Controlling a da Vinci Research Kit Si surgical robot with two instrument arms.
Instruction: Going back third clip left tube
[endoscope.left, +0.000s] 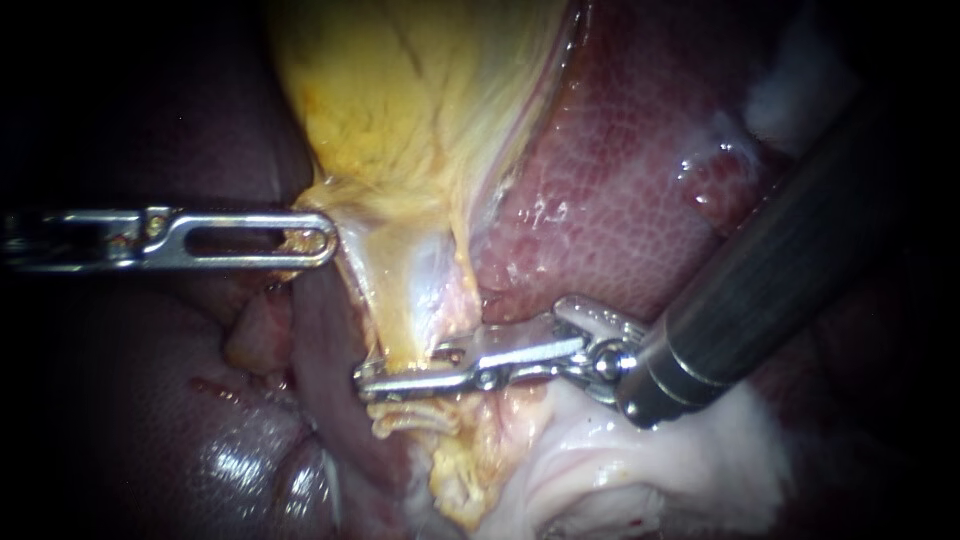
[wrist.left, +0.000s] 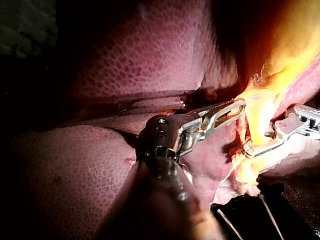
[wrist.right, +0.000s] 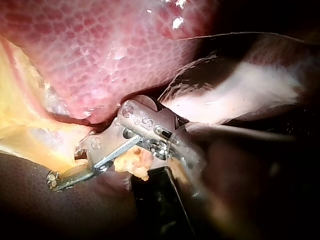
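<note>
My left instrument (endoscope.left: 322, 240) comes in level from the left. Its slotted jaws are shut on the yellow edge of the gallbladder (endoscope.left: 400, 90) at its neck, holding it taut; the left wrist view shows the same hold (wrist.left: 239, 107). A pale yellow tube (endoscope.left: 405, 315) runs down from the neck. My right instrument (endoscope.left: 372, 383) lies across the tube's lower end, jaws narrowly open, tissue against them. Just under those jaws, ridged clips (endoscope.left: 405, 418) cross the tube. The right wrist view shows those jaws (wrist.right: 54, 179) beside yellow tissue.
Red mottled liver (endoscope.left: 620, 210) fills the upper right behind the right instrument's dark shaft (endoscope.left: 780, 270). White tissue (endoscope.left: 640, 470) lies below the shaft. Darker liver (endoscope.left: 150, 430) sits at the lower left.
</note>
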